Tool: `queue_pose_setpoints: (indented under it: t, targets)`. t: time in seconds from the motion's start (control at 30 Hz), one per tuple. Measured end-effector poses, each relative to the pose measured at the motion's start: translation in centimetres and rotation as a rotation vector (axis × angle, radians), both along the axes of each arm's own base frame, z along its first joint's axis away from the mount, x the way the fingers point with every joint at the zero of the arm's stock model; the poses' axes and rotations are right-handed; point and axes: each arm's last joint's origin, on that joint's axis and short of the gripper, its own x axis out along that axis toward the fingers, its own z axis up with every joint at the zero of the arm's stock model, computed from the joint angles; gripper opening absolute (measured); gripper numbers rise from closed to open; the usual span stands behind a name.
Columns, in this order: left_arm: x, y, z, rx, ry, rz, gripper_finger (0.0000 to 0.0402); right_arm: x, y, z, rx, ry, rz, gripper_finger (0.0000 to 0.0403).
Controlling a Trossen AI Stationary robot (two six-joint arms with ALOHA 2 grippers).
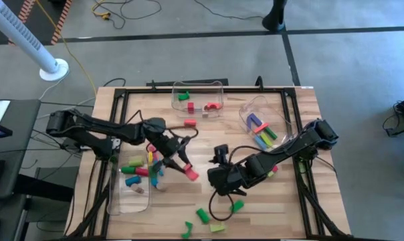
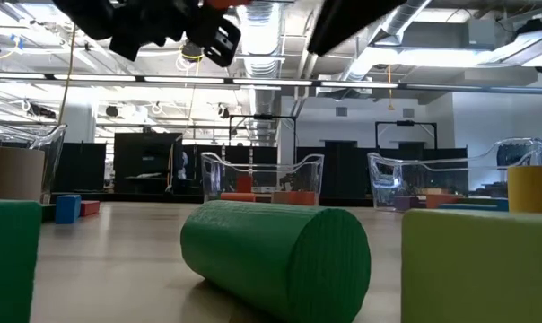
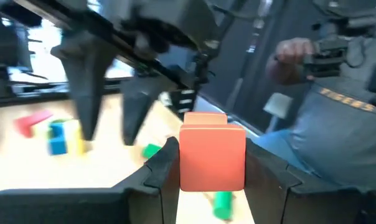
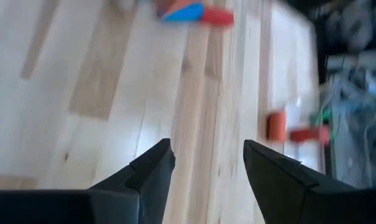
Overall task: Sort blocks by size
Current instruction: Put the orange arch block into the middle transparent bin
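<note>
While clamped upright, red block (image 3: 211, 157), left tool (image 3: 214, 163)

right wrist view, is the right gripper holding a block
No, the right gripper is open with only bare wooden table showing between its fingers.

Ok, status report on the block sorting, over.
Left gripper shut on red-orange block, mid-table. Right gripper open, empty, over bare wood. Path clear.
</note>
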Motion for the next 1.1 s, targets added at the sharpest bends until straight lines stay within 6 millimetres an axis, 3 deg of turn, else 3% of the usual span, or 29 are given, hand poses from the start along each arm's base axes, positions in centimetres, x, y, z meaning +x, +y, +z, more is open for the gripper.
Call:
queue_pose_setpoints:
  t: [0.23, 0.57, 0.8, 1.1]
  targets:
    - [-1.6, 4.0, 0.8, 0.075, 0.023, 0.252, 0.0133, -1.2, -0.5, -1.8, 0.014, 0.088, -0.098, 0.0225]
    - [-2.8, 10.7, 0.8, 0.235, 0.163, 0.785, 0.0133, -1.8, -1.6, -4.3, 0.002, 0.148, -0.156, 0.0225]
    - [-1.7, 15.6, 1.4, 0.205, 0.285, 0.898, 0.0133, -1.5, -3.0, -5.6, 0.003, 0.153, -0.195, 0.0225]
    - [1.3, 20.8, 0.0, 0.221, 0.591, 0.845, 0.0133, -2.2, -3.5, -7.1, -0.018, 0.196, -0.203, 0.0225]
